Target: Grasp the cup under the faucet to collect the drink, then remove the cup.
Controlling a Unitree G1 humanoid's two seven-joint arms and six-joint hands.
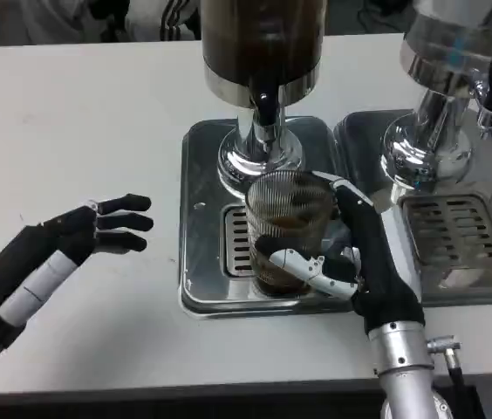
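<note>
Right robot hand (pixel 351 262) grips cup (pixel 286 231) under faucet (pixel 266 108); left robot hand (pixel 71 240) open, well apart

the top of the dispenser (pixel 262 44) over the cup (pixel 287 229) was cut off by the picture's upper edge. a second dispenser (pixel 455 78) near the tabletop's right edge was cropped at the top and right, and its drip tray (pixel 455 249) ran off the right side. the right hand (pixel 364 262) hid the cup's right side and part of the grate beneath it. the left hand (pixel 54 262) was cut at the left edge, its forearm unseen.
</note>
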